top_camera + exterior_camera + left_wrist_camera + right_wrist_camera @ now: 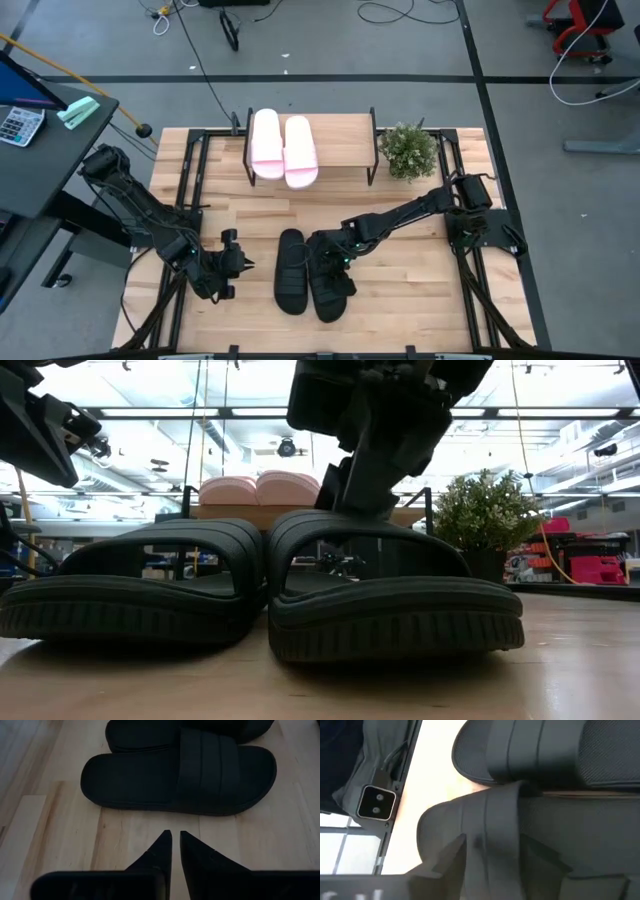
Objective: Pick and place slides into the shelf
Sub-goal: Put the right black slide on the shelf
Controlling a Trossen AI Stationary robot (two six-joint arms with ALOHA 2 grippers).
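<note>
pink pair (pixel 283 148): already up on the shelf (pixel 345 150), side by side toward its left end, shelf sitting at the back edge of the bench (pixel 400 300).

black pair (pixel 310 275): down on the bench, middle-front, lying side by side and touching.

right gripper (pixel 492 851): down on the right black slide (pixel 330 280), one finger on each side of the strap (pixel 492 820). Looks like it's pinching in on that strap, but the slide sits flat on the wood in the low view, so I'd call it not lifted yet.

left gripper (pixel 175 847): parked just left of the black pair near the front-left, fingers pressed almost together, nothing in them.

plant (pixel 408 150): right next to the shelf's right end.

what could go wrong: a strap is soft, so a thin pinch could let the slide swing or slip out halfway to the shelf. The two black ones are touching, so lifting one might drag the other. And the free spot on the shelf is the right half, so a wide swing could clip the plant or nudge the pink ones.
</note>
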